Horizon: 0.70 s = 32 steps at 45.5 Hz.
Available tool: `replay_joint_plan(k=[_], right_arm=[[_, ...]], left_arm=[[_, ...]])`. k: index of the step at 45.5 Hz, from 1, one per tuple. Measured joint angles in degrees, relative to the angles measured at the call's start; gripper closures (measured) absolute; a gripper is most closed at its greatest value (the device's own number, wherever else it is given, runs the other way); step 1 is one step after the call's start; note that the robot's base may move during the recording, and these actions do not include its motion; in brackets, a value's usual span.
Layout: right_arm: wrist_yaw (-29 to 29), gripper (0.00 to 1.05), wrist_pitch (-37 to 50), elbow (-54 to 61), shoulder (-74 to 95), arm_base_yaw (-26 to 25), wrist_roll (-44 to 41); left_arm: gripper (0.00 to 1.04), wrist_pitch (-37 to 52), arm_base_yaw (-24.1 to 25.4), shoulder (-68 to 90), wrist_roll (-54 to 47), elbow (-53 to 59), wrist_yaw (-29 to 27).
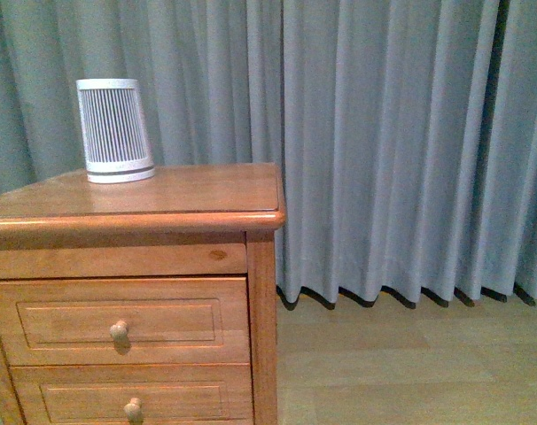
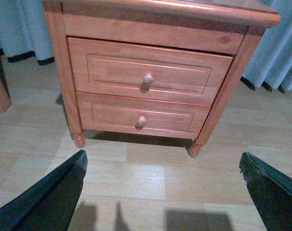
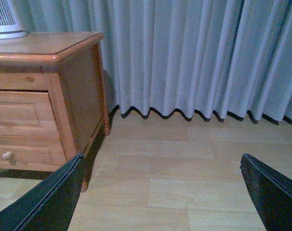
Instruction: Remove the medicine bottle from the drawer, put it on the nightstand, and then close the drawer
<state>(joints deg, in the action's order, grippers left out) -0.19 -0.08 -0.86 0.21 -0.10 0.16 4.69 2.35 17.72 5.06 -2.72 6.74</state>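
Front: nightstand [image 1: 189, 199] top carries the ribbed device [image 1: 115, 130]; drawer [image 1: 180, 323] is shut, so you can't see inside; lower drawer [image 1: 180, 398] is cut off by the frame.
Left wrist: left pincer [image 2: 160, 192] jaws wide apart, empty, facing the shut drawer.
Right wrist: right pincer [image 3: 160, 192] jaws wide apart, empty; nightstand cropped at the edge.
Medicine bottle: hidden from you in all views.

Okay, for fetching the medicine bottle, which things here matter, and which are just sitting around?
For the job: nightstand; upper drawer, shut; its knob; left end effector and right end effector, both open. Medicine bottle not in view.
Just sitting there: ribbed white device on top; lower drawer; curtain; floor.
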Motion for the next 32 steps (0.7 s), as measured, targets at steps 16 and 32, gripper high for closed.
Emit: replay_joint_plan(k=[16, 32], right_arm=[[0.0, 0.07, 0.0, 0.0, 0.0, 0.0, -0.02], [0.0, 0.07, 0.0, 0.0, 0.0, 0.0, -0.02]], left_arm=[[0.07, 56.63, -0.92, 64.19, -2.14, -11.58, -0.42], [0.07, 59.71, -3.85, 98.07, -3.06, -35.8, -2.32]])
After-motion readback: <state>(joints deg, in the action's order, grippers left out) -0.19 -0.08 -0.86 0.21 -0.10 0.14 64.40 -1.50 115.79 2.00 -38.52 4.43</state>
